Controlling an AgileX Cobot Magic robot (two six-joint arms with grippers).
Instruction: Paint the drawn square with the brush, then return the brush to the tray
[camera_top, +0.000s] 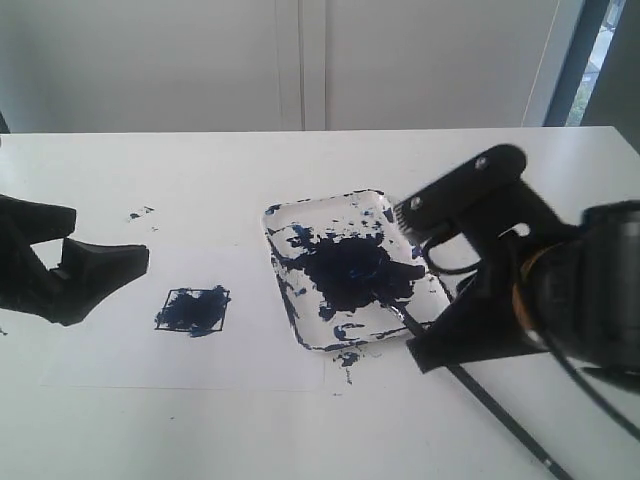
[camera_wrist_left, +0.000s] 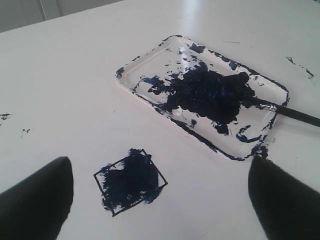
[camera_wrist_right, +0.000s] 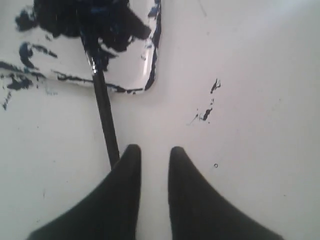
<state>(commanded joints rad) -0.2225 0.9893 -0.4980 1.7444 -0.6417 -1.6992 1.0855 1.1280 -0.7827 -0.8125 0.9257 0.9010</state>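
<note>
open just a crack and empty, the right gripper (camera_wrist_right: 154, 150) should lift straight up, not bumping the brush (camera_wrist_right: 102, 110).

- Left gripper (camera_top: 110, 237) — on the left side, jaws spread wide, nothing between them.
- Right gripper (camera_wrist_right: 154, 148) — near right, tilted downward, jaws parted by a narrow gap, empty.

This looks like a robot test room, a kind of lab. A big plain white table (camera_top: 300, 160) stands by a bare white wall (camera_top: 150, 60), with a dark-framed window (camera_top: 585, 50) at the side. One black robot arm (camera_top: 50, 270) reaches in from the left, and a second black robot arm (camera_top: 570, 290) from the right. Between them sits a white shallow tray (camera_top: 330, 212) smeared with dark blue paint.
</note>
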